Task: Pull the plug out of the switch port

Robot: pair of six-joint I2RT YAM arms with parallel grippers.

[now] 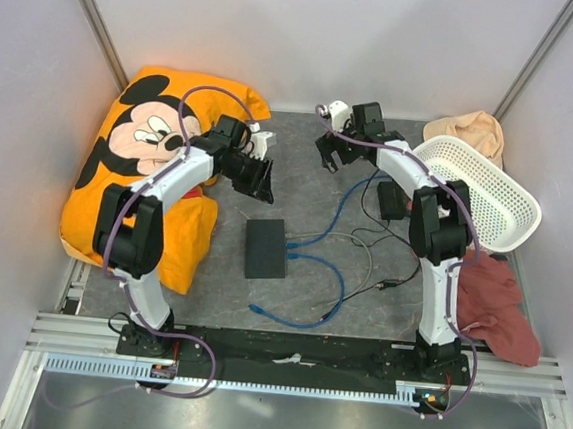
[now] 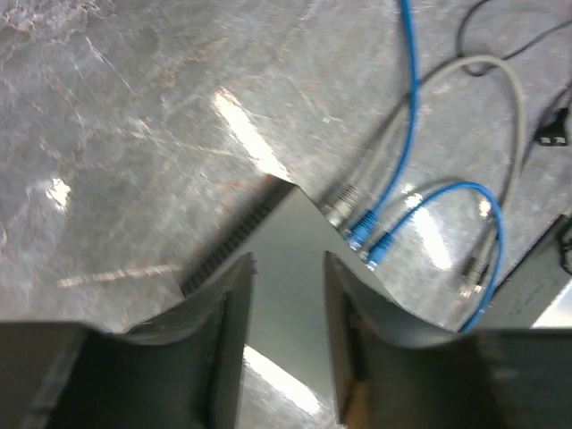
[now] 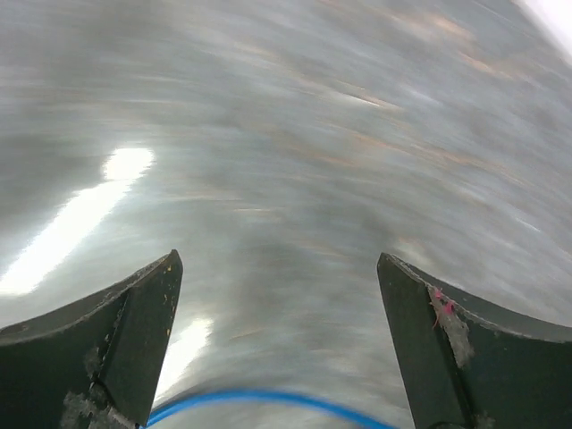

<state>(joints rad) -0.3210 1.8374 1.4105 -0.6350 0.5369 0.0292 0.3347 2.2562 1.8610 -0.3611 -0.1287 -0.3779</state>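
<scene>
Top external view gives us a flat matte-black rectangular box (image 1: 265, 248) lying mid-table on the grey mottled tabletop (image 1: 309, 191), between the two arms. Its switch ports (image 1: 286, 250) sit in a row along its right long edge, where blue network cables (image 1: 341, 292) lead in.

In the left wrist view we count three plugs seated side by side on that edge (image 2: 353, 243): one grey plug (image 2: 335, 210) and two blue plugs (image 2: 362, 230).

The left gripper (image 1: 262, 177) (image 2: 288, 259) hovers just past the box's far end, clear of it, fingers partly apart with nothing between them.

The right gripper (image 1: 329, 158) (image 3: 279, 259) is well away towards the back of the table, fingers spread wide and empty.

An orange cartoon-mouse cushion (image 1: 80, 222) lies under the left arm, and a white plastic basket (image 1: 479, 191) sits at the right.
</scene>
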